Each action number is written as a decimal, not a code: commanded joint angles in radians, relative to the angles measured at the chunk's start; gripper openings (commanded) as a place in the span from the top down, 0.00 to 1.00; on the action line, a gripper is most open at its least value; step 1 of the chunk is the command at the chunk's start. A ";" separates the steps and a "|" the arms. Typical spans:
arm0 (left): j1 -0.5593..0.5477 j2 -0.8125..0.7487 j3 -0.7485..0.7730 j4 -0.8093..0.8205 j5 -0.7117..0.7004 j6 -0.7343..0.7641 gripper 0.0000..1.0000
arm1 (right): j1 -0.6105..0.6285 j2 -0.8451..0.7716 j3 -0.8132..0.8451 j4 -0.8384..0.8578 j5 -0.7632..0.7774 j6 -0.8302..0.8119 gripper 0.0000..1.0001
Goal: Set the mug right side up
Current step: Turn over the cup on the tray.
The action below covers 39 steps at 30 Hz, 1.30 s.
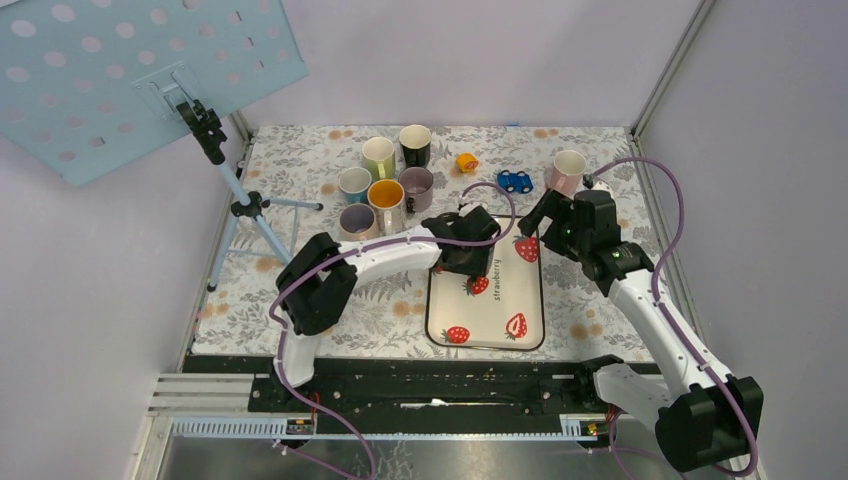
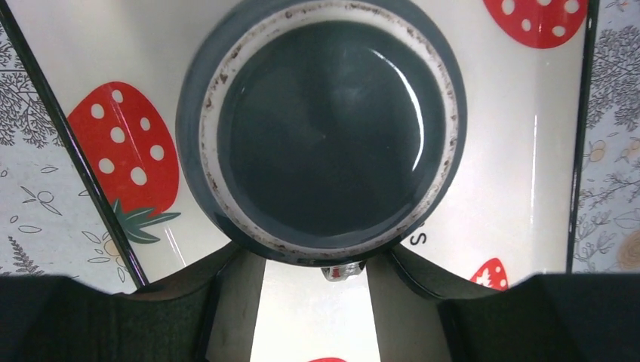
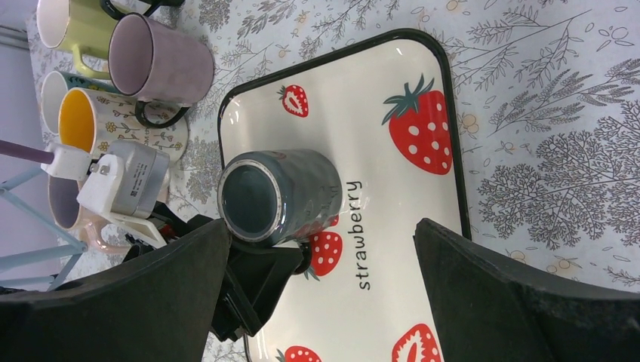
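The mug (image 2: 328, 132) is dark grey-blue and stands upside down on the strawberry tray (image 2: 513, 151), its glazed base facing up. My left gripper (image 2: 315, 271) hangs over it. Its fingers (image 2: 234, 302) are half closed on either side of the handle stub at the mug's near edge, with a gap still showing, and their tips are hidden under the rim. In the right wrist view the mug (image 3: 283, 192) sits just beyond my right gripper (image 3: 321, 226), which is wide open above the tray (image 3: 355, 98) and holds nothing. From above, the left gripper (image 1: 468, 262) covers the mug.
Several mugs (image 1: 385, 185) cluster at the back left of the floral cloth. A pink mug (image 1: 568, 170), a blue toy car (image 1: 515, 181) and a small orange thing (image 1: 466, 161) lie at the back. A tripod (image 1: 245, 205) holding a blue perforated board stands at the left.
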 commanded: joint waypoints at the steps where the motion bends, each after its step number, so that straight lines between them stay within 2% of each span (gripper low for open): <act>1: -0.006 0.009 0.040 -0.004 -0.057 0.000 0.48 | -0.009 -0.012 -0.002 0.039 -0.026 -0.015 0.00; 9: -0.004 0.026 0.065 -0.003 -0.095 0.013 0.63 | -0.009 -0.014 -0.005 0.039 -0.034 -0.017 0.00; 16: -0.003 0.033 0.077 0.000 -0.079 0.046 0.82 | -0.008 -0.019 -0.019 0.046 -0.048 -0.017 0.00; 19: -0.002 0.023 0.067 0.016 -0.065 0.062 1.00 | -0.008 -0.023 -0.020 0.048 -0.062 -0.016 0.00; 31: 0.051 -0.145 -0.005 0.142 0.068 0.138 1.00 | -0.008 -0.072 -0.081 0.119 -0.171 -0.007 0.00; 39: 0.102 -0.217 0.013 0.177 0.214 0.101 1.00 | -0.008 -0.137 -0.222 0.379 -0.372 0.099 0.00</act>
